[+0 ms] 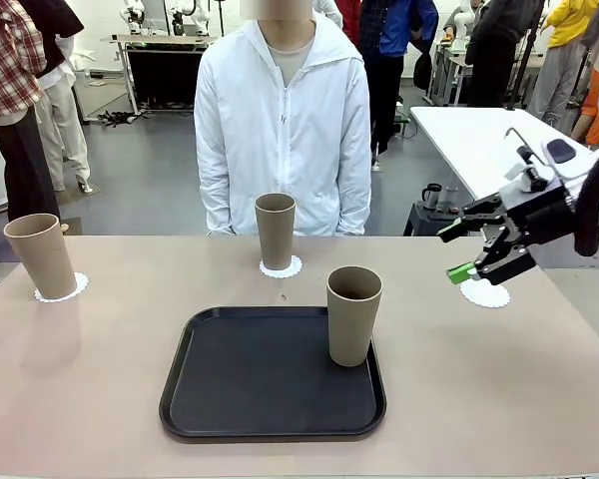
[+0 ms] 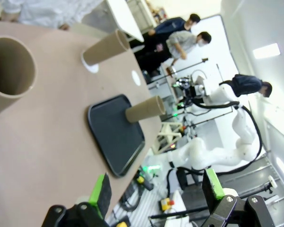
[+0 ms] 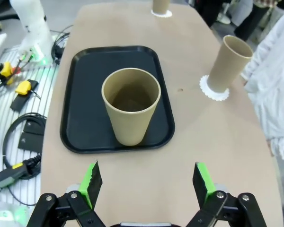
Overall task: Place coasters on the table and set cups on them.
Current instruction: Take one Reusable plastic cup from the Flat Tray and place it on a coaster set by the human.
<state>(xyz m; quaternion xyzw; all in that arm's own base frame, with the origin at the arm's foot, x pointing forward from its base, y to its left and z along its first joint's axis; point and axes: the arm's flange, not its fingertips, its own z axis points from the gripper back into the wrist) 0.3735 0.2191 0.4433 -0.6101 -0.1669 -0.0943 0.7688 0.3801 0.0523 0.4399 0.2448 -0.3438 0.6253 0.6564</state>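
Note:
Three tan cups stand upright. The left cup (image 1: 40,256) sits on a coaster (image 1: 62,289), and the middle cup (image 1: 275,232) on another coaster (image 1: 281,267). The third cup (image 1: 353,314) (image 3: 131,104) stands on the black tray (image 1: 240,379) at its right edge. A bare coaster (image 1: 484,293) lies on the table (image 1: 80,399) at the right. My right gripper (image 1: 467,253) (image 3: 146,179) hangs open just above and left of that coaster, facing the tray cup, with nothing between its fingers. My left gripper (image 2: 156,189) is open and holds nothing, off the table's left end.
A person in a white jacket (image 1: 283,130) stands at the far edge behind the middle cup, hands out of sight. A white table (image 1: 479,140) stands at the back right. Cables and devices (image 3: 19,118) lie on the ribbed metal bench beside the table.

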